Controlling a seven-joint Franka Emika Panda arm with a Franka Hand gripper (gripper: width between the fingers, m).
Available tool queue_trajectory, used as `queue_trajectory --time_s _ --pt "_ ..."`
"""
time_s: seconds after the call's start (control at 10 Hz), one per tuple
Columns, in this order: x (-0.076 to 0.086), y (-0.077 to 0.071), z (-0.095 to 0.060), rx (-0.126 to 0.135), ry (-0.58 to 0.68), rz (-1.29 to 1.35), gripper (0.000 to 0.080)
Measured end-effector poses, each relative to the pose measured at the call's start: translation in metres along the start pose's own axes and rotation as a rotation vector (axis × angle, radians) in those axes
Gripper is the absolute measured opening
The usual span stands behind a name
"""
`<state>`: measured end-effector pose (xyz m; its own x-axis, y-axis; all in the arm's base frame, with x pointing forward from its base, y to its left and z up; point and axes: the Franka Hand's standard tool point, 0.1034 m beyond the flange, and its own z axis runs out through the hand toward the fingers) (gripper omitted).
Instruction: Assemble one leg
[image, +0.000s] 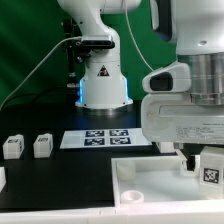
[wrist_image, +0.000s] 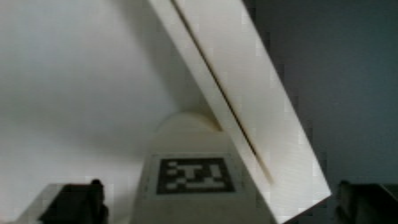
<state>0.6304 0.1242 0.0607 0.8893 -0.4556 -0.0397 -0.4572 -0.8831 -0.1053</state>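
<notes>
Looking across the exterior view, the large white tray-like part (image: 150, 182) with raised rims lies on the black table (image: 45, 182) at the near side, two round white pieces on its inner floor. The gripper (image: 196, 163) hangs low over that part's corner on the exterior view's right, with a tagged leg (image: 209, 170) at its fingers, close against the raised rim; whether the block touches the tray floor cannot be told. Two more white blocks (image: 27, 146) stand side by side near the exterior view's left edge, well apart from the tray, with open table around them. The marker board (image: 107, 136) lies flat between the tray and the arm's base (image: 103, 85) (cables trail beside the base). Behind is a green backdrop. In the wrist view, the leg (wrist_image: 192, 160) sits between the two dark fingertips (wrist_image: 75, 203), tag facing the camera, beside a long white rim edge (wrist_image: 231, 85) running diagonally. The fingers are open, apart from the leg's sides.
</notes>
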Motion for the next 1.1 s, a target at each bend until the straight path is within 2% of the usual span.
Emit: queue_trajectory --time_s 0.2,0.3,0.4,0.5,0.7,1.1 --pt "0.0001 0.0007 0.0003 0.003 -0.003 0.049 0.0636" --pt "-0.0001 0.0004 0.0004 0.004 -0.003 0.089 0.0467" --pt "-0.0009 0.0010 0.0008 0.004 -0.008 0.231 0.0467" --pt "-0.0008 0.0019 0.0011 0.003 -0.009 0.347 0.0291" --pt "-0.0007 0.0015 0.0013 0.009 -0.014 0.578 0.0291" --pt "0.0031 -0.0008 0.0011 0.042 -0.039 1.115 0.0291"
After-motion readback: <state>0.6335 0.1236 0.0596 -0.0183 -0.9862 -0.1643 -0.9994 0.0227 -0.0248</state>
